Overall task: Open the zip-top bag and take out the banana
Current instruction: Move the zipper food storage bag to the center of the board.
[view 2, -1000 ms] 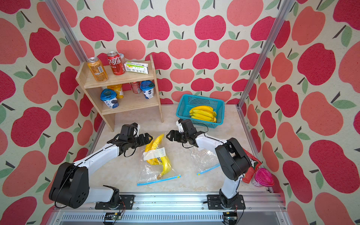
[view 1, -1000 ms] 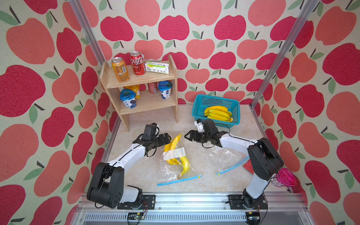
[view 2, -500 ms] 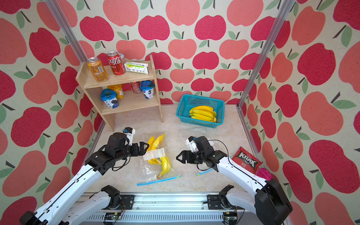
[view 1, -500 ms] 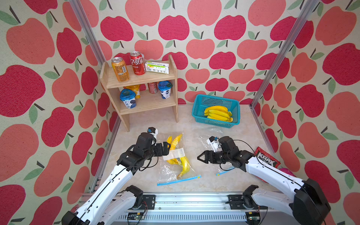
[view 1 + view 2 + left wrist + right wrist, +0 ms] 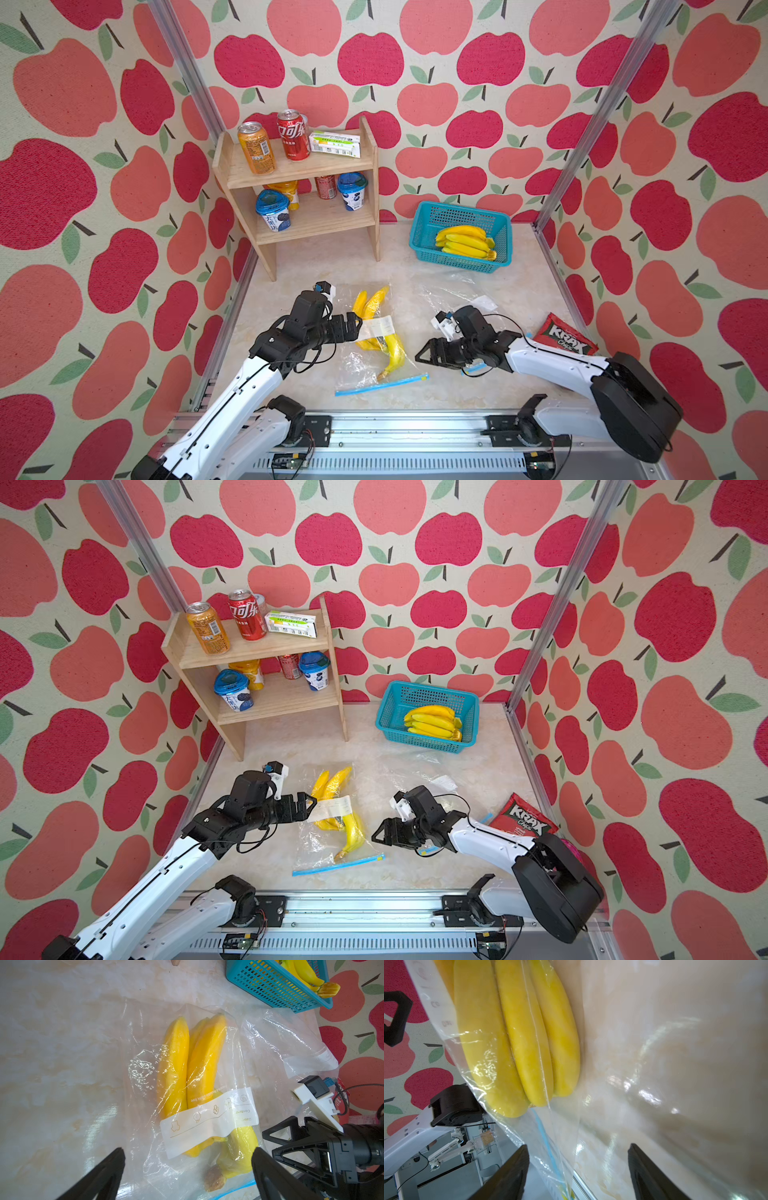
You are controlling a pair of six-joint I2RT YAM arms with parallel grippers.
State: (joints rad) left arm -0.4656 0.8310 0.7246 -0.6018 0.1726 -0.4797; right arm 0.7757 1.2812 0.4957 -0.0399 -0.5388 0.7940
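Note:
A clear zip-top bag lies flat mid-table in both top views, with a white label and a blue zip strip at its near end. Inside is a yellow banana bunch, stem toward the zip. My left gripper is open at the bag's left edge, level with the label. In the left wrist view its fingers straddle the stem end of the banana. My right gripper is open just right of the bag. In the right wrist view the zip strip runs between its fingers, untouched.
A second, empty clear bag lies right of centre, partly under my right arm. A teal basket of bananas sits at the back right. A wooden shelf with cans and cups stands back left. A red Krax pack lies near the right wall.
Both arms have come toward the near edge. My right gripper moved from beyond the bag to its right side near the zip end. The left gripper shifted slightly nearer along the bag's left edge.

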